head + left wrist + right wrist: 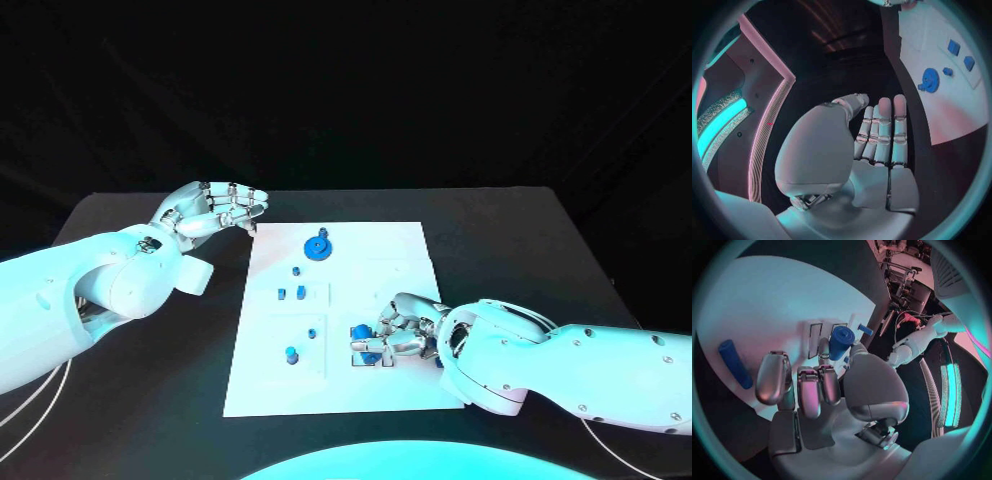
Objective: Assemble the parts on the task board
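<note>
— What do we see past our right hand (817, 390)?
— The white task board (767, 305), with a blue cylinder (841, 341) held at our fingertips (824, 347).
— Anything else?
— A long blue part (736, 363) lying on the board, apart from the fingers.

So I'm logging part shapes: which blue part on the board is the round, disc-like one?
The blue disc at the far end of the task board, nearest the left hand. The other blue parts are small pieces and cylinders.

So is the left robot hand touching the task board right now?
Apart. In the head view the left robot hand hangs beyond the task board's far left corner, with black table between them.
</note>
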You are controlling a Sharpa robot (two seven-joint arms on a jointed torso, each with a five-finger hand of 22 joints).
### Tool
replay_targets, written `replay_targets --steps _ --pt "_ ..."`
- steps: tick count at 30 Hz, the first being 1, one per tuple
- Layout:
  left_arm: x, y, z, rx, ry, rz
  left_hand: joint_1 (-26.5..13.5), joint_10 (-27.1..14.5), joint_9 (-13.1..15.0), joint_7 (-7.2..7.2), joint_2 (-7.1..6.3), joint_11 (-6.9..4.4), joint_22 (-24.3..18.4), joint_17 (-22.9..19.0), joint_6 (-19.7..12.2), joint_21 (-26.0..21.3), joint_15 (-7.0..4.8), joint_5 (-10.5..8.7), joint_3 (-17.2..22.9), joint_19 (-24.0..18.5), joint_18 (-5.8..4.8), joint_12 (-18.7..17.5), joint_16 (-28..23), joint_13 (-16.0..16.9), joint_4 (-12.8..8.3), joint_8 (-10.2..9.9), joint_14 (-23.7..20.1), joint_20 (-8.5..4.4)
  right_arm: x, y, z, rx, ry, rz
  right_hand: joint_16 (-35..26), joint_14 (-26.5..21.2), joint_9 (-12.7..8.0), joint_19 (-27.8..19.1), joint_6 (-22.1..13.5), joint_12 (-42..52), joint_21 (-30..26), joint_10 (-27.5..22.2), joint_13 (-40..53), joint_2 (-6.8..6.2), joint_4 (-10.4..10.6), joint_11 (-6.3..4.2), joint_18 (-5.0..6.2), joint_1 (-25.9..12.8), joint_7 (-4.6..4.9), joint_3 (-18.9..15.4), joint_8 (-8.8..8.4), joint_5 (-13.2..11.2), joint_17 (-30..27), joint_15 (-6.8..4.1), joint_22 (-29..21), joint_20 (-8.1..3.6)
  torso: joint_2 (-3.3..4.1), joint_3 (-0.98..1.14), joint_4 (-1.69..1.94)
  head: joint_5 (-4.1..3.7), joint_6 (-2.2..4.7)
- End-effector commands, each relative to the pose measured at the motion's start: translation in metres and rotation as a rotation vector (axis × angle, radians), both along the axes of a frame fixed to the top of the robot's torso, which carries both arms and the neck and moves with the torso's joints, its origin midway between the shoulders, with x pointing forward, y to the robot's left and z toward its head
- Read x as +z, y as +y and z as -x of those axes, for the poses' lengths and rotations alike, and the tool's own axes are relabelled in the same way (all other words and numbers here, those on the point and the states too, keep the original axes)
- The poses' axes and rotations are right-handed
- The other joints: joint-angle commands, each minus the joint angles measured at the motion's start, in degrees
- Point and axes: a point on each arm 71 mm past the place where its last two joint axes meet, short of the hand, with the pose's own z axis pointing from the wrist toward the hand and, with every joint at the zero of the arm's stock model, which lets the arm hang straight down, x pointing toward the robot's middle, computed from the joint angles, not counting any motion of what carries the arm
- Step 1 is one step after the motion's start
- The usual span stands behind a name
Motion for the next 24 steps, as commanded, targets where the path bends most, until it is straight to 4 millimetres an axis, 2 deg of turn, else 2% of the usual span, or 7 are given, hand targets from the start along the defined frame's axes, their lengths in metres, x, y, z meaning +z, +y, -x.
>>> replay_targets --steps 1,4,6,7,11,18,24 --pt "0.0006 -0.0019 0.0008 -0.016 0.003 0.012 0.11 -0.57 -0.17 0.74 0.23 0.01 -0.12 0.04 -0.43 -0.22 0.28 0.09 -0.01 0.42 0.88 0.36 0.2 -0.14 -0.39 0.01 -0.34 -0.07 0.0008 0.0034 0.0002 0.022 -0.018 0.007 0.07 5.84 0.09 1.54 -0.54 -0.38 -0.62 0.62 6.81 -0.13 -0.01 -0.22 -0.52 -0.8 0.01 -0.69 0.38 -1.38 14.42 -0.34 9.81 -0.24 0.03 0.02 -0.03 0.0 -0.04" --pt "0.0005 -0.0019 0.0008 -0.017 0.003 0.012 0.11 -0.57 -0.17 0.74 0.23 0.01 -0.12 0.04 -0.43 -0.22 0.28 0.09 -0.01 0.42 0.88 0.36 0.2 -0.14 -0.39 0.01 -0.34 -0.07 0.0006 0.0043 0.0 0.025 -0.019 0.007 -0.13 5.74 0.08 1.31 -1.26 -1.22 -1.82 -0.01 6.03 -1.57 0.07 -0.03 -0.36 -1.98 0.24 -1.19 0.29 -3.36 13.94 -0.2 9.57 -0.15 0.03 0.03 -0.03 -0.03 0.05" --pt "0.0005 -0.0018 0.0008 -0.017 0.004 0.011 0.11 -0.57 -0.17 0.74 0.23 0.01 -0.12 0.04 -0.43 -0.22 0.28 0.09 -0.01 0.42 0.88 0.36 0.2 -0.14 -0.39 0.01 -0.34 -0.07 0.0006 0.0049 0.0 0.026 -0.019 0.006 -0.14 5.73 0.05 1.24 -1.5 -1.44 -2.15 -0.18 5.83 -1.93 0.07 0.04 -0.32 -2.18 0.33 -1.16 0.22 -3.77 13.92 -0.15 9.5 -0.11 0.01 0.03 -0.05 -0.03 0.03" --pt "0.0005 -0.0017 0.0008 -0.017 0.004 0.011 0.11 -0.57 -0.17 0.74 0.23 0.01 -0.12 0.04 -0.43 -0.22 0.28 0.09 -0.01 0.42 0.88 0.36 0.2 -0.14 -0.39 0.01 -0.34 -0.07 0.0006 0.005 0.0 0.027 -0.019 0.006 -0.2 5.7 0.03 1.17 -1.72 -1.71 -2.52 -0.38 5.6 -2.67 0.1 0.13 -0.27 -2.5 0.42 -1.14 0.18 -4.25 13.79 -0.07 9.42 -0.04 0.01 0.04 -0.05 -0.04 0.0" --pt "0.0004 -0.0016 0.0008 -0.017 0.004 0.011 0.11 -0.57 -0.17 0.74 0.23 0.01 -0.12 0.04 -0.43 -0.22 0.28 0.09 -0.01 0.42 0.88 0.36 0.2 -0.14 -0.39 0.01 -0.34 -0.07 0.0014 0.0054 0.0007 0.029 -0.023 0.004 -0.23 5.69 0.04 1.14 -1.8 -1.85 -2.64 -0.48 5.49 -3.07 0.11 0.17 -0.25 -2.74 0.46 -1.08 0.19 -4.62 13.72 -0.03 9.4 0.0 0.0 0.05 -0.07 -0.06 0.03" --pt "0.0005 -0.001 0.0009 -0.015 0.004 0.01 0.11 -0.57 -0.17 0.74 0.23 0.01 -0.12 0.04 -0.43 -0.22 0.28 0.09 -0.01 0.42 0.88 0.36 0.2 -0.14 -0.39 0.01 -0.34 -0.07 0.0041 0.0017 0.0041 0.041 -0.032 -0.01 -0.22 5.69 0.05 1.17 -1.95 -1.74 -2.59 -0.35 5.71 -2.31 0.02 0.22 -0.27 -1.85 0.51 -0.17 0.27 -3.66 13.76 0.02 9.43 0.07 0.01 0.04 -0.03 0.06 0.1" --pt "0.0004 0.0 0.0008 -0.012 0.004 0.009 0.11 -0.57 -0.17 0.74 0.23 0.01 -0.12 0.04 -0.43 -0.22 0.28 0.09 -0.01 0.42 0.88 0.36 0.2 -0.14 -0.39 0.01 -0.34 -0.07 0.0067 -0.0038 0.0081 0.065 -0.033 -0.025 -0.17 5.72 0.09 1.29 -1.89 -1.55 -2.36 -0.12 6.08 -0.84 -0.19 0.16 -0.31 1.73 0.42 0.64 0.59 -1.63 13.89 -0.01 9.53 0.09 -0.02 0.07 -0.1 0.22 0.17"
